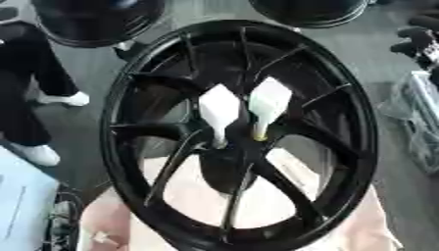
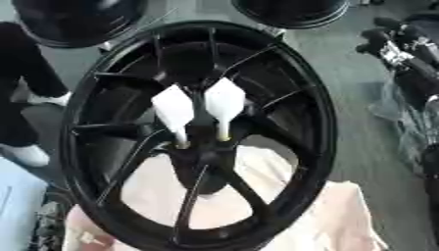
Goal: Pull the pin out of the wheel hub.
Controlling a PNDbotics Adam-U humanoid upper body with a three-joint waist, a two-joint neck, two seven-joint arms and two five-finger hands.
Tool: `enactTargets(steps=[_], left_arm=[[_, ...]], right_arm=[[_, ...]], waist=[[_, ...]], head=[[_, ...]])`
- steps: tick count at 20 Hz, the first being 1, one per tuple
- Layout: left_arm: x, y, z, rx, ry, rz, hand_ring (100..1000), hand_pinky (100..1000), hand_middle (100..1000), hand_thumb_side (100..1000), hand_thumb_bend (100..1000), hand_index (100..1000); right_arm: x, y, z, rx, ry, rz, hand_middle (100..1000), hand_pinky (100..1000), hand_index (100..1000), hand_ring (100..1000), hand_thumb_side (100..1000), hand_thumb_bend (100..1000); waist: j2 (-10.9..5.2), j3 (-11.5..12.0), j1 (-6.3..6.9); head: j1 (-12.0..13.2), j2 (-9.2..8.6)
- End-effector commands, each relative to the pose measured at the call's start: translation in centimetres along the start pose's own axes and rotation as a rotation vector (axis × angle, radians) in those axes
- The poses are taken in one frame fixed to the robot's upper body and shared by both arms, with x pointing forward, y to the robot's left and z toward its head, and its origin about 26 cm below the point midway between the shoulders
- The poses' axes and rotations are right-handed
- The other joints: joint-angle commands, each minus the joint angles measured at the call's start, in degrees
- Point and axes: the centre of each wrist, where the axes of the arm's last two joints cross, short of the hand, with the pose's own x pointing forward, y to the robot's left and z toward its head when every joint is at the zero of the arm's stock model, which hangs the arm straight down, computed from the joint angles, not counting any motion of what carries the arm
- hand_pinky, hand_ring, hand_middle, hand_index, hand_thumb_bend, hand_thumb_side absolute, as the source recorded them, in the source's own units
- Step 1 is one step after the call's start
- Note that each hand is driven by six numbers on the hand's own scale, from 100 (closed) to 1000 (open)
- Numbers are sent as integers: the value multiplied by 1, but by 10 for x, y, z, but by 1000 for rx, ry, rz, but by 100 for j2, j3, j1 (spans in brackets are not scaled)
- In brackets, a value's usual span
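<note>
Two white paddle-shaped plastic pins [image 1: 219, 113] stand in the big black metal wheel hub [image 1: 225, 164]. They look light and stiff; grab a wide top. The right hand shows at the right edge, but I cannot tell its state.

Soft, even light is falling from above, leaving no hard shadows. Both views are looking blurred throughout, edges smearing everywhere. The black wheel hub [image 1: 240, 132] is swallowing detail, its spokes merging into darkness, while the two white pins [image 2: 199, 110] are glaring almost featureless. The right hand [image 2: 403, 49] is perhaps showing, too indistinct.
</note>
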Motion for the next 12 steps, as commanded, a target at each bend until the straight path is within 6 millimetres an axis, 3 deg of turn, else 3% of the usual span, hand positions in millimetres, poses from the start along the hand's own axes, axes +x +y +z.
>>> enactTargets(steps=[1,12], left_arm=[[7,0,-4,-3,-25,-6,759,733,716,639,100,779],[2,0,-1,-14,-3,19,796,736,764,648,100,800]], right_arm=[[11,-4,-5,6,-24,20,731,982,854,718,371,379],[21,-8,-13,-10,-55,4,748,987,863,738,365,373]], waist=[[-174,-3,0],[-190,38,-11]], head=[[19,-56],[47,-81]])
